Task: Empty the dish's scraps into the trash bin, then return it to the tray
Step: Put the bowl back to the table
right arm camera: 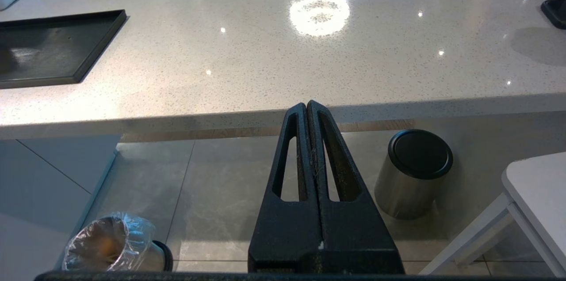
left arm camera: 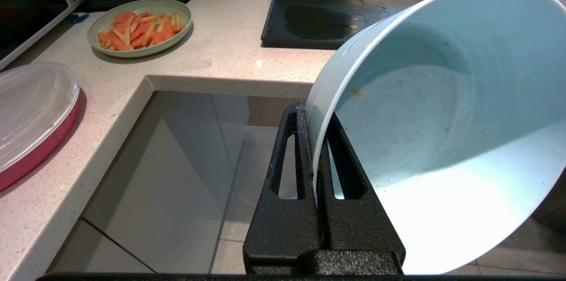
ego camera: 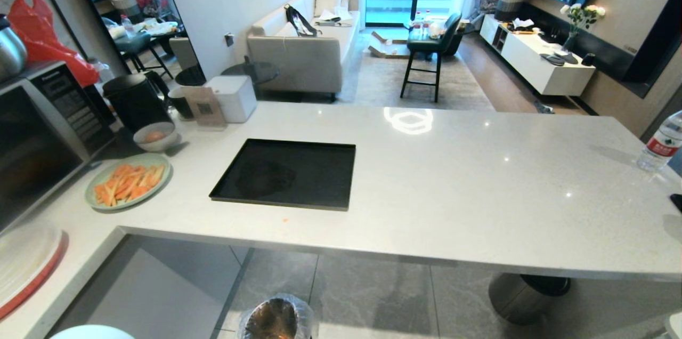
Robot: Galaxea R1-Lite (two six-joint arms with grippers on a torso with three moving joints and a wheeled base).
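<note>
My left gripper (left arm camera: 311,115) is shut on the rim of the dish (left arm camera: 433,117), a pale blue-white bowl. It hangs tipped on its side in front of the counter, over the floor. Its inside holds only a few orange specks. The dish's edge also peeks in at the bottom left of the head view (ego camera: 90,332). The trash bin (ego camera: 277,320) (right arm camera: 112,245) stands on the floor below the counter edge, and something orange shows through its liner. The black tray (ego camera: 287,172) (left arm camera: 340,16) (right arm camera: 53,47) lies bare on the counter. My right gripper (right arm camera: 307,104) hangs shut and holds nothing, in front of the counter.
On the counter's left are a green plate of carrot strips (ego camera: 128,182), a greyish bowl (ego camera: 155,136), a microwave (ego camera: 37,131) and a red lidded dish (left arm camera: 31,113). A steel bin with a black top (right arm camera: 413,175) stands under the counter. A water bottle (ego camera: 660,142) is at far right.
</note>
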